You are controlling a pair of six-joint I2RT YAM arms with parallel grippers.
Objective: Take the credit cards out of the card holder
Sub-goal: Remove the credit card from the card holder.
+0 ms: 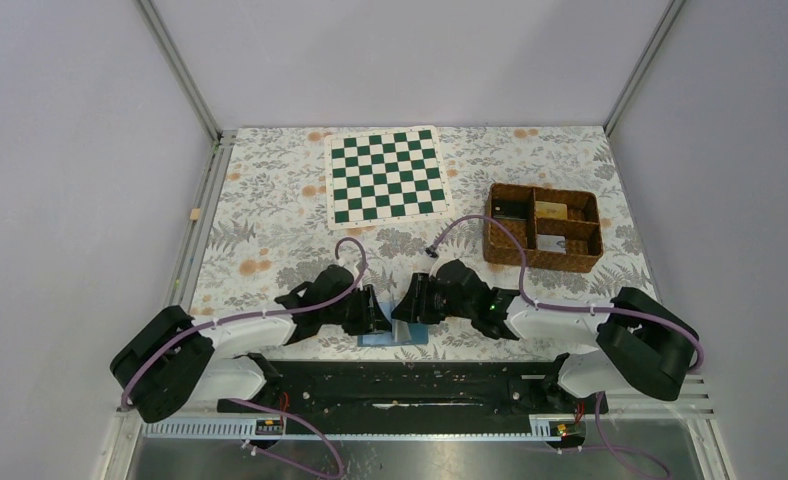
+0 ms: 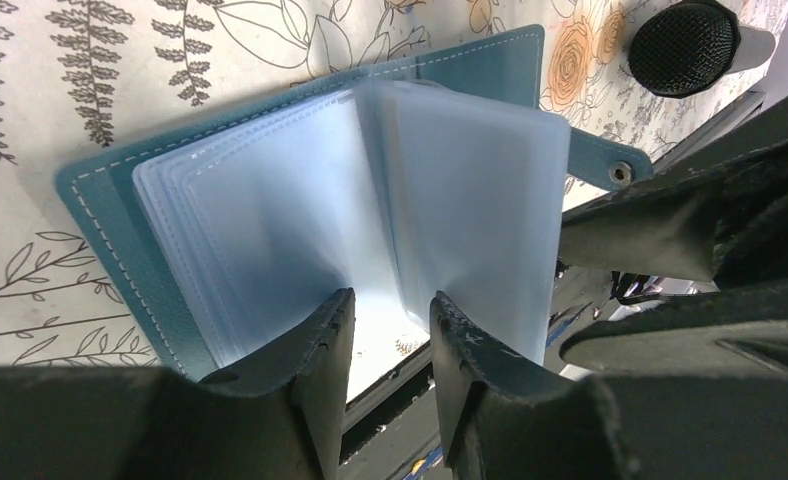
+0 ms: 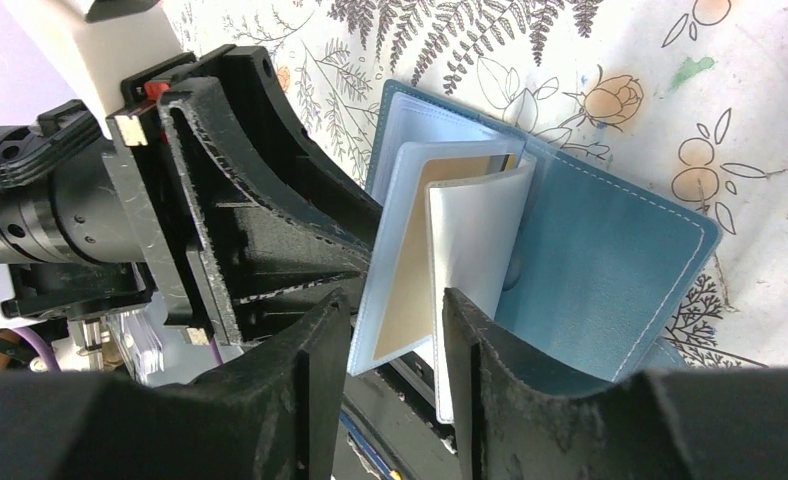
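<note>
The card holder (image 3: 590, 260) lies open at the near edge of the table (image 1: 270, 220), between my two grippers, with its clear sleeves (image 2: 270, 220) fanned upward. One sleeve holds a tan-gold credit card (image 3: 415, 250), seated in its pocket. My right gripper (image 3: 395, 340) has its jaws narrow with that sleeve standing in the gap; I cannot tell whether they pinch it. My left gripper (image 2: 392, 350) is also narrow, at the sleeves' near edge, grip unclear. Farther back sit a chequered board (image 1: 387, 175) and a wicker basket (image 1: 543, 227).
</note>
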